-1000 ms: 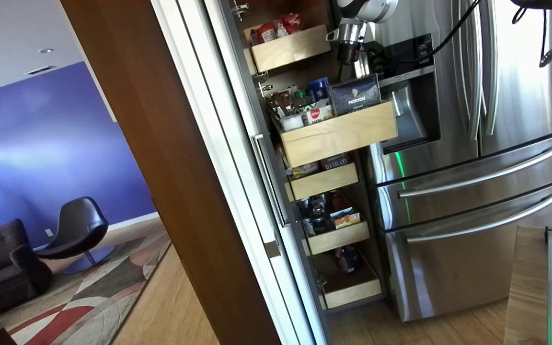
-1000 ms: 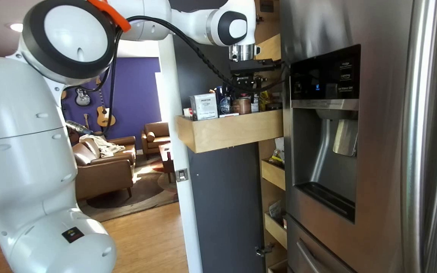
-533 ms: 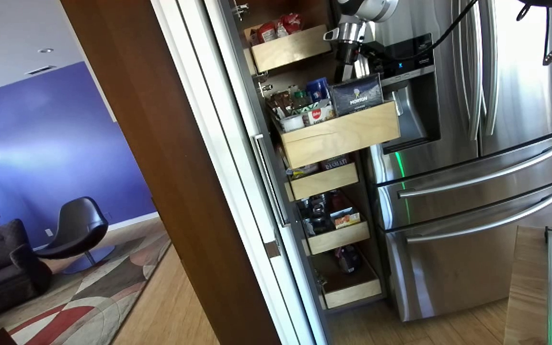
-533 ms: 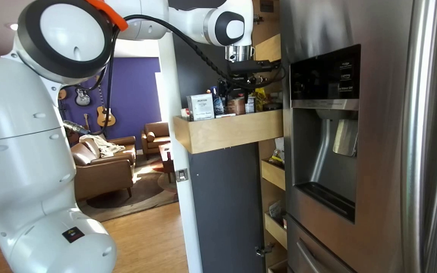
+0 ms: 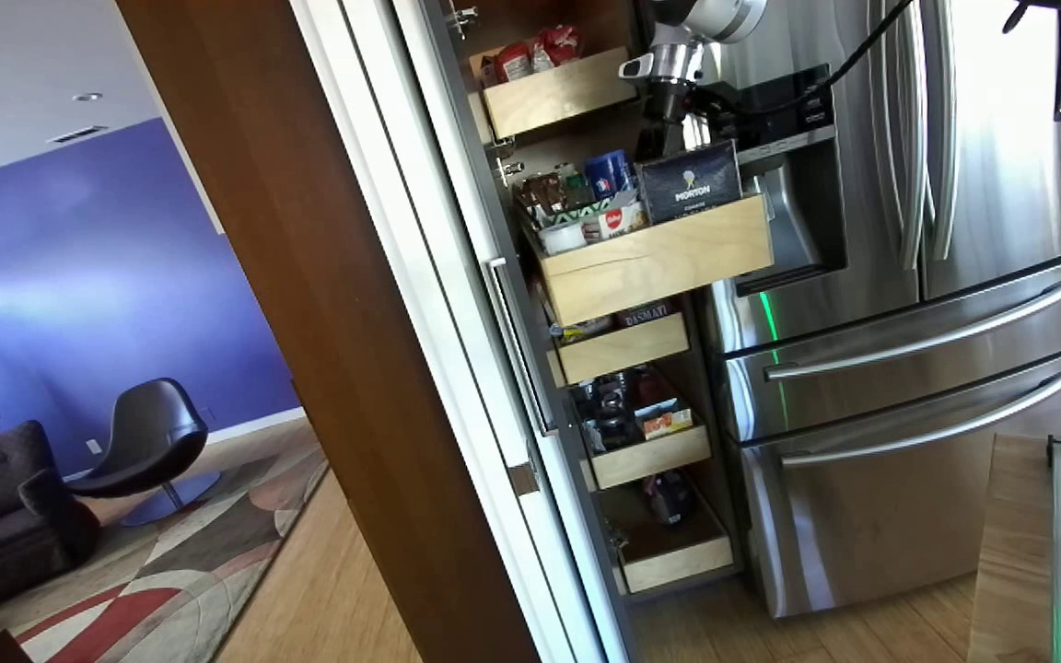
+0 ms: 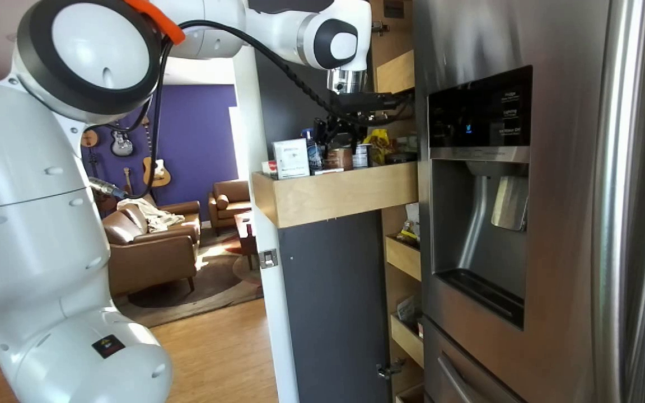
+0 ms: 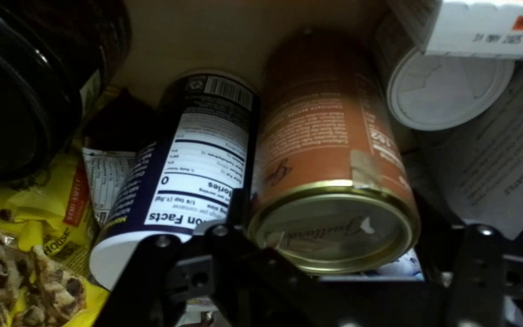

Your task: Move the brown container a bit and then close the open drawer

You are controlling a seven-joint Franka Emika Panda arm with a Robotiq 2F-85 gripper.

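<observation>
brown container (image 7: 311, 131) between navy canister (image 7: 193, 168) and white-topped can (image 7: 450, 91)

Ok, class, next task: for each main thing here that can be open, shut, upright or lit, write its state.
Open drawer: pulled out, loaded
Brown can: upright in that drawer, lid on
Gripper: closed on the brown can
Blue can: upright, white cap on
Pantry door: open
Other pantry drawers: set back inside
Fridge doors: shut
Fridge drawers: shut
Fridge panel: blue sign lit in an exterior view
</observation>
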